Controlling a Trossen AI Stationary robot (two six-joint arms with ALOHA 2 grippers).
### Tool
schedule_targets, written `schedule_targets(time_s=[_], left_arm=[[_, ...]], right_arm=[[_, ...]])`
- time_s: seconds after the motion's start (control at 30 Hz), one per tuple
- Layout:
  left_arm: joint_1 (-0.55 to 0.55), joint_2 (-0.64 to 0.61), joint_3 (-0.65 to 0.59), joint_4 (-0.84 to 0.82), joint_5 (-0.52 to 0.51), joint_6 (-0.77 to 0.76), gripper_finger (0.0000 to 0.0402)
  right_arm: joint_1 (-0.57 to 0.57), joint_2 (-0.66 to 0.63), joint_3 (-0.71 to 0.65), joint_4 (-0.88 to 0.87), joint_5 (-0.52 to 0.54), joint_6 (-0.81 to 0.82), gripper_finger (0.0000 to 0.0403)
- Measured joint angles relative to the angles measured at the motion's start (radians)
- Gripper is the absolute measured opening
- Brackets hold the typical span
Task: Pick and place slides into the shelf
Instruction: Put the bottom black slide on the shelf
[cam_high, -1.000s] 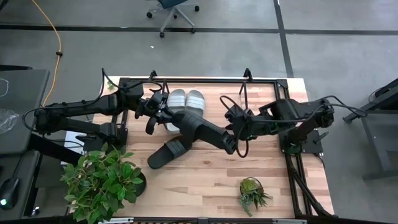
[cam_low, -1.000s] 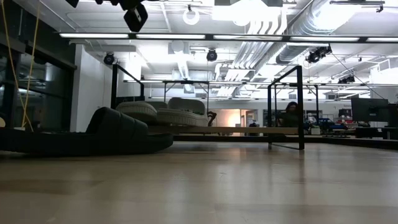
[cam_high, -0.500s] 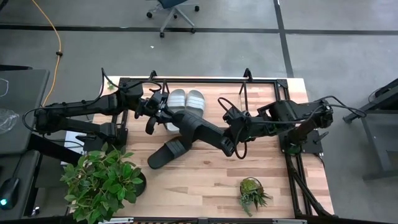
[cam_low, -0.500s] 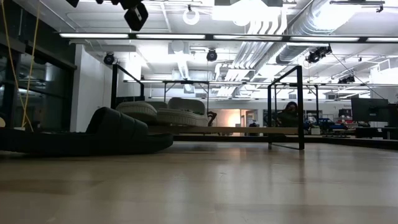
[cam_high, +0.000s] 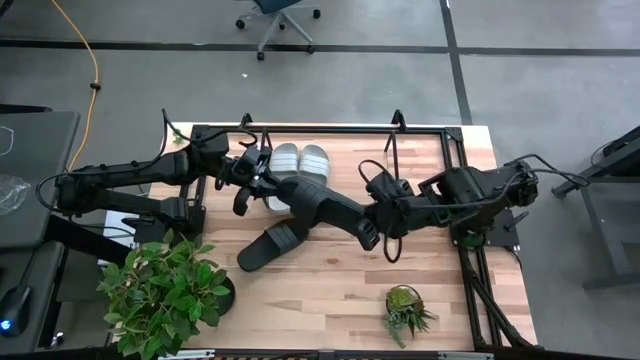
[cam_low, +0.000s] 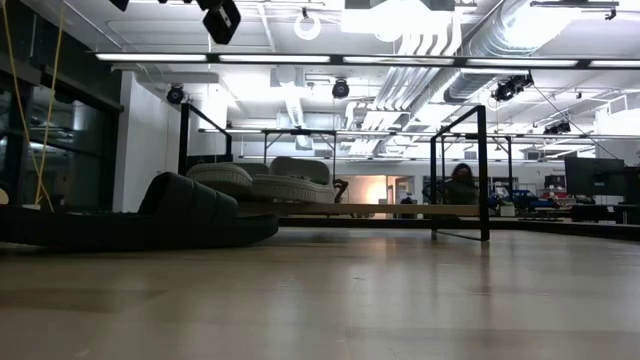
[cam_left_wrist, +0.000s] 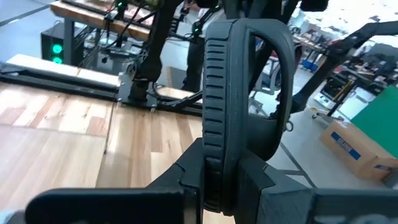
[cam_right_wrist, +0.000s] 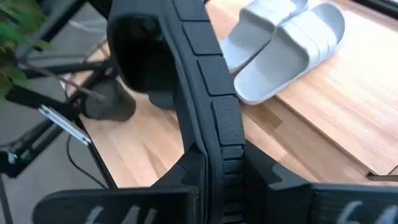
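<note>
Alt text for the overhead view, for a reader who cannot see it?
Both pincers hold one black slide sandal above the light wood table, left pincer and right pincer at opposite ends. A light grey pair sits in the black-tube shelf; another black sandal lies below.

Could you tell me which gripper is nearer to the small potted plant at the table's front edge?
The right gripper, just above-left of the small plant; the left gripper is far across, by the grey slides.

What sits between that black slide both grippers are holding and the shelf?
The light grey pair already fills the shelf's left end, right behind the black slide. The rest of the shelf looks bare, so nothing visible blocks that way.
</note>
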Motion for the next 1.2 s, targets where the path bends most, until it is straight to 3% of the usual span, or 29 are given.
schedule_targets(time_s=[0.27,0.63,0.73,1.0,1.2], left_arm=[[-0.001,0.001,0.003,0.029,0.019,-0.001,0.0038],[-0.001,0.002,-0.001,0.095,0.055,-0.026,0.0046],[0.0,0.005,-0.002,0.085,0.069,-0.026,0.0077],[0.001,0.006,-0.004,0.076,0.048,-0.03,0.0208],[0.0,0.005,-0.004,0.079,0.031,-0.015,0.0246]], right_arm=[[0.07,-0.019,0.0,-0.017,0.131,0.112,0.0035],[0.088,-0.021,0.002,-0.008,0.131,0.146,0.0035],[0.09,-0.024,0.003,-0.019,0.121,0.141,0.0035],[0.111,-0.032,0.006,-0.079,0.145,0.192,0.0035],[0.221,-0.045,0.005,-0.213,0.241,0.427,0.0035]])
